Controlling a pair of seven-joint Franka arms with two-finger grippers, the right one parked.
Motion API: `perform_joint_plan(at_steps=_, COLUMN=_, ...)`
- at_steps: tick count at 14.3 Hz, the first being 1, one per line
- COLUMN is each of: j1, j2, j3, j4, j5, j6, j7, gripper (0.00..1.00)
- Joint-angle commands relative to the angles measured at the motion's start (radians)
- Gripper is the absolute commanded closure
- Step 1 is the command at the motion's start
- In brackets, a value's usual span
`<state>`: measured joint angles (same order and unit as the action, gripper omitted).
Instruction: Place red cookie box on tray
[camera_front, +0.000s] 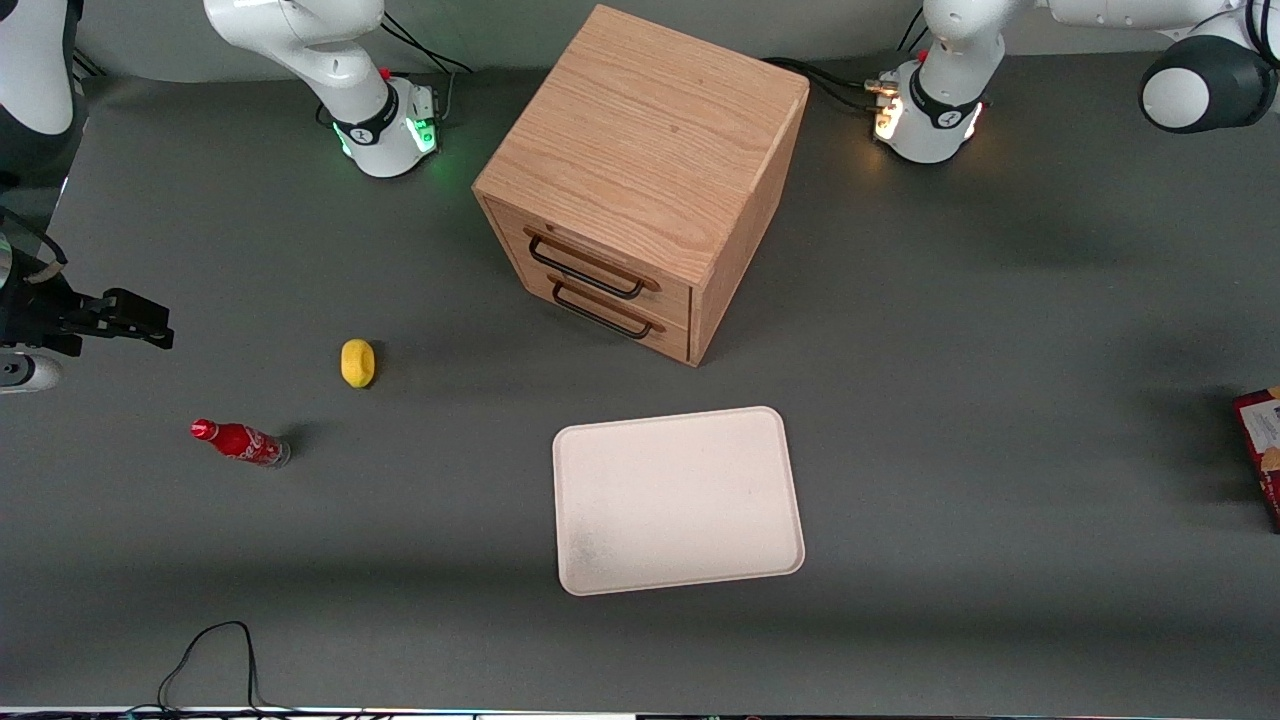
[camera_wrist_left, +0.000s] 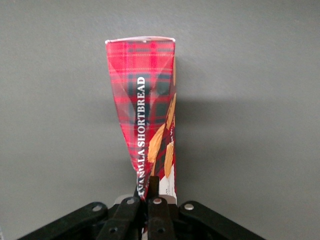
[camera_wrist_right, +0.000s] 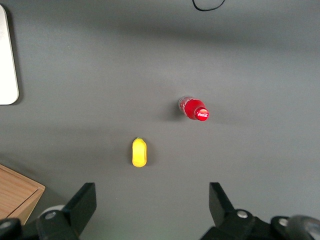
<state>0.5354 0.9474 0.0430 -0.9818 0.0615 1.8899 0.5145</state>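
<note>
Between the pincer (camera_wrist_left: 150, 197) fingers, at one narrow end: red cookie box (camera_wrist_left: 145, 115), one item. Long, narrow carton, dark-red tartan print, white lettering reading "SHORTBREAD", tan cookie pictures along one edge. The pincer is closed on the near end of the carton, fingers drawn almost together with the card pinched between them. The carton extends straight away from the pincer, its other end free, with grey counter (camera_wrist_left: 260, 100) past it. The carton hangs clear of the counter.

Location in the front view: only a corner of the red cookie box (camera_front: 1262, 450) shows at the picture edge, at the working arm's end of the counter, well apart from the tray (camera_front: 680, 560).

Handling, as judged: thin card, light, stiff along its length but easily crushed across its faces; the panels near the grip look pulled inward. Printed surface looks smooth and may slip. Contents probably brittle. An end grip leaves the long body free to swing or sag; a hold nearer the middle, across the narrow width, would be steadier. Firm but gentle pressure advised.

Destination: tray, off-white, low rim, nothing on it, lying in front of the wooden drawer cabinet (camera_front: 640, 170).

Also on the counter, toward the parked arm's end: small red soda bottle (camera_front: 240, 442); yellow object (camera_front: 358, 362).
</note>
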Motion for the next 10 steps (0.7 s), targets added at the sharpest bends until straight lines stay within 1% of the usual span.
perform_joint_plan(at_steps=1, j1=-0.041, j2=-0.14, j3=0.012, j4=-0.021, j5=0.018, j6=-0.179, j7=-0.002, gripper=1.0)
perform_joint_plan(at_steps=4, j1=-0.083, j2=-0.29, j3=0.014, j4=-0.032, j5=0.061, j6=-0.394, j7=-0.062, gripper=1.0)
perform_joint_plan(at_steps=6, j1=-0.113, j2=-0.399, j3=0.012, j4=-0.073, j5=0.075, j6=-0.501, j7=-0.115, gripper=1.0)
perform_joint_plan(at_steps=8, j1=-0.126, j2=-0.494, j3=0.011, j4=-0.13, j5=0.073, j6=-0.557, j7=-0.132, gripper=1.0)
perform_joint_plan(at_steps=10, j1=-0.127, j2=-0.565, j3=0.005, j4=-0.188, j5=0.07, j6=-0.565, j7=-0.148, gripper=1.0)
